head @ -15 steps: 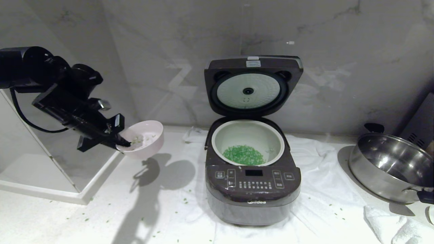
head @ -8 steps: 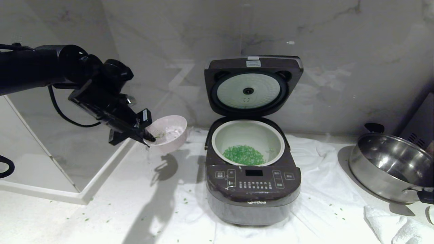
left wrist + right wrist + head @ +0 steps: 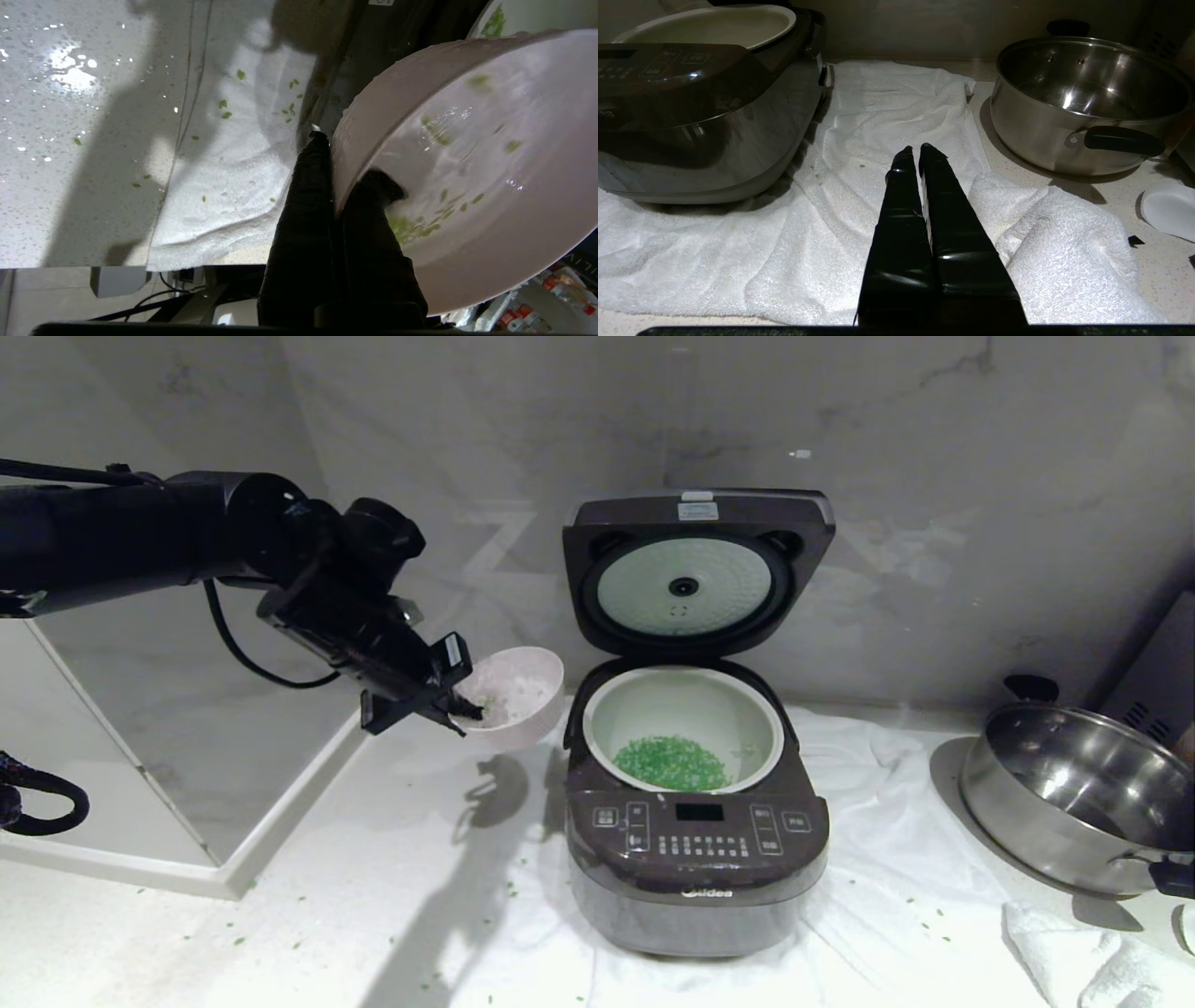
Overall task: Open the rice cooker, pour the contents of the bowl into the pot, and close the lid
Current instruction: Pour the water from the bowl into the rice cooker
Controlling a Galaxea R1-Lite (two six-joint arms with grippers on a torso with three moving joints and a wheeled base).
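Since a second ago the bowl point(image 3: 516, 698), clamped by its rim in the left hand point(image 3: 457, 709), has been carried toward the cooker point(image 3: 695, 821) and is held just beside it. A few green bits point(image 3: 416, 226) are left inside; most lie in the pot point(image 3: 682, 729). Pouring is in hand: next, the bowl must be brought over the pot and tipped. The right hand point(image 3: 915, 151) is parked, closed, empty.

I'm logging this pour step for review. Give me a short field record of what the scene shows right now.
lid: open, upright
pot: green bits on its bottom
bowl: tilted, few bits left, just left of the rice cooker
left claw: shut on bowl rim, above counter
right claw: shut, empty, over white towel
steel pan: right of cooker
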